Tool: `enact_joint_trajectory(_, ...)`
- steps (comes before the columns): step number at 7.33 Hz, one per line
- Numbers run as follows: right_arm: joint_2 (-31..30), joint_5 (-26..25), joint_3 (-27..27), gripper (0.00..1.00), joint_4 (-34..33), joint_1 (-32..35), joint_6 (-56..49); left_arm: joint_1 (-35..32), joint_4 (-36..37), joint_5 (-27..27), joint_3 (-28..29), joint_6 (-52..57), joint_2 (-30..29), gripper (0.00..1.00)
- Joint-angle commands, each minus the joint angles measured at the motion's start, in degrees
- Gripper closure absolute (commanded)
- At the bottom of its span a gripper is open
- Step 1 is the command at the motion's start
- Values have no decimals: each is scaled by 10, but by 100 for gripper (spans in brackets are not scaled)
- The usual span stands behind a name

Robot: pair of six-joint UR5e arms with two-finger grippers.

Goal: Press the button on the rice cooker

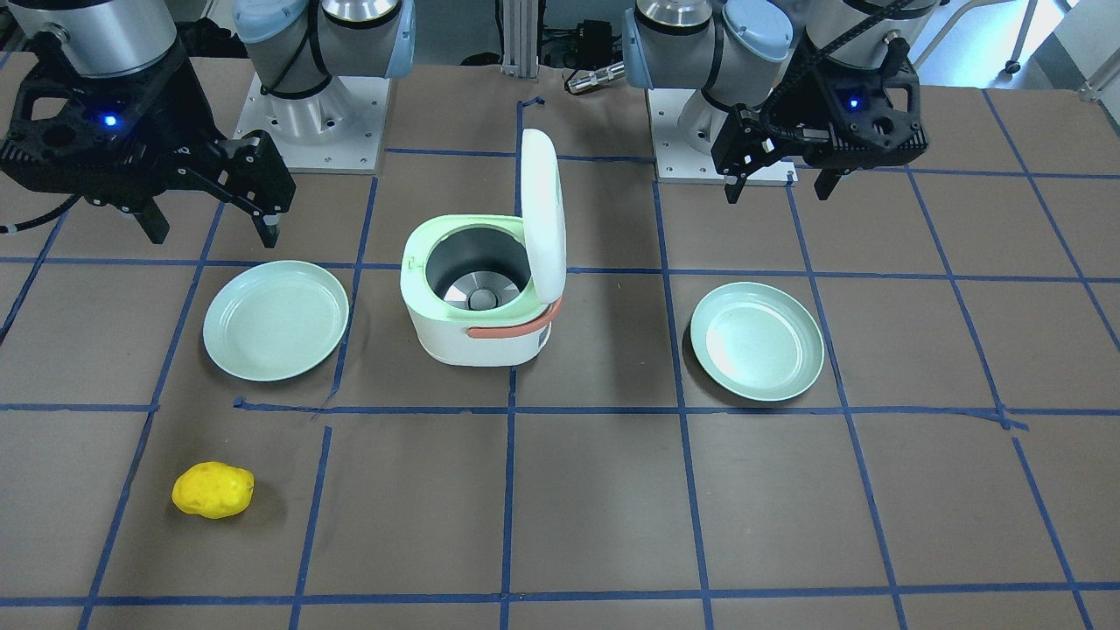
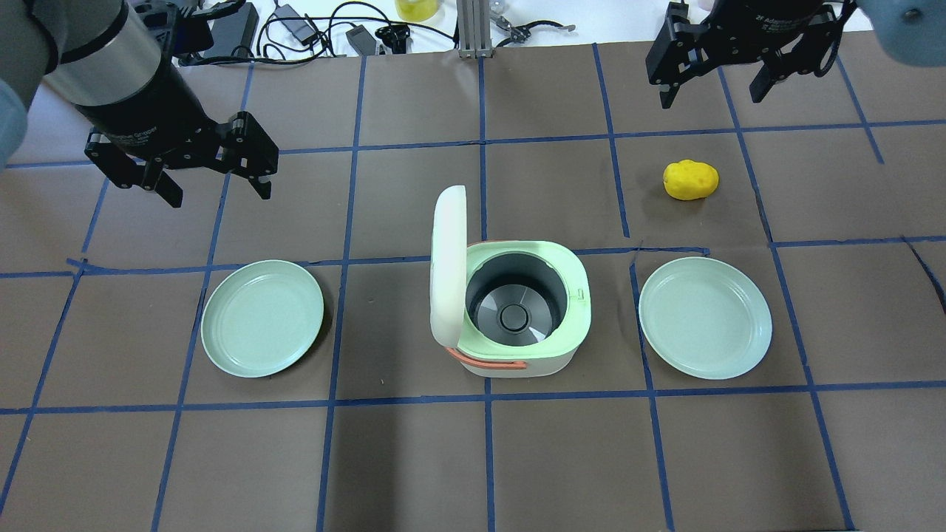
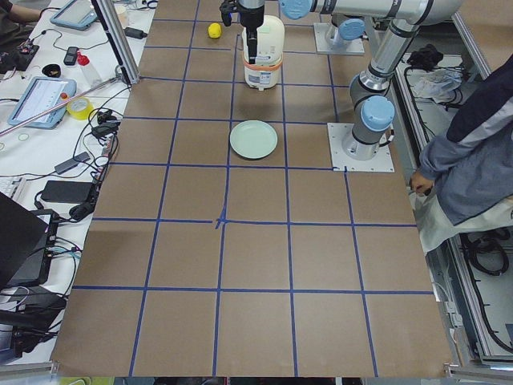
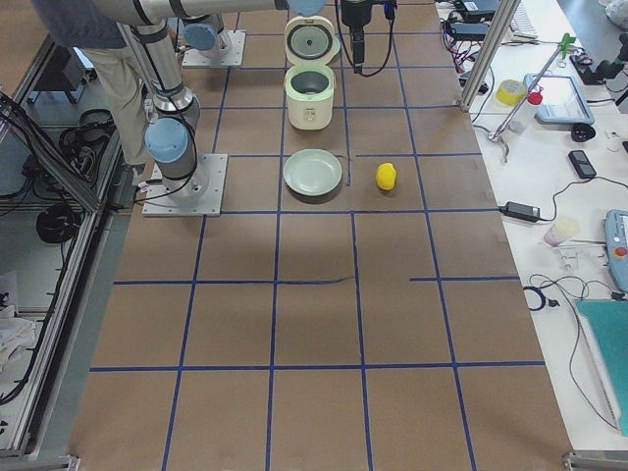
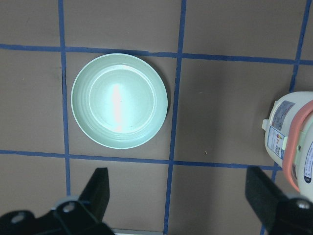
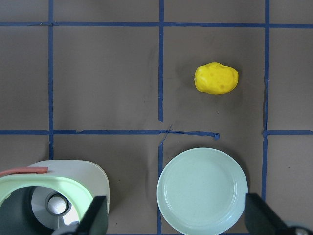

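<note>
While both arms hang high above the counter, the rice cooker sits near the middle of the brown, blue-taped surface, between two pale green plates and apart from each. Its white lid stands upright on the side toward the robot's left, so I can look straight down into the dark inner pot ringed by a light green rim. An orange handle lies folded down against the white body, just below that rim. I cannot pick out the button itself from any angle. The left end effector hovers in the air on the left plate's side, its two black fingers spread wide and released, gripping nothing; its wrist camera looks down on that plate, with the cooker's wall at the edge of the view. The right end effector hovers over the other side, fingers likewise parted wide and released, touching nothing. Its wrist camera takes in the right plate, a corner of the cooker and a lumpy yellow potato, which lies on the counter beyond the right plate, on the side away from the robot, apart from both plate and cooker. Neither arm is near the cooker.
</note>
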Motion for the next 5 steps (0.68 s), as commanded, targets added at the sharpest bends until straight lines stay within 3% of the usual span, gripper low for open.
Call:
enact_joint_trajectory(1, 0, 2, 1, 0, -2, 1, -10, 0, 0, 0, 0, -1, 0, 0)
enact_joint_trajectory(5, 1, 9, 0, 0, -5, -1, -10, 0, 0, 0, 0, 0, 0, 0)
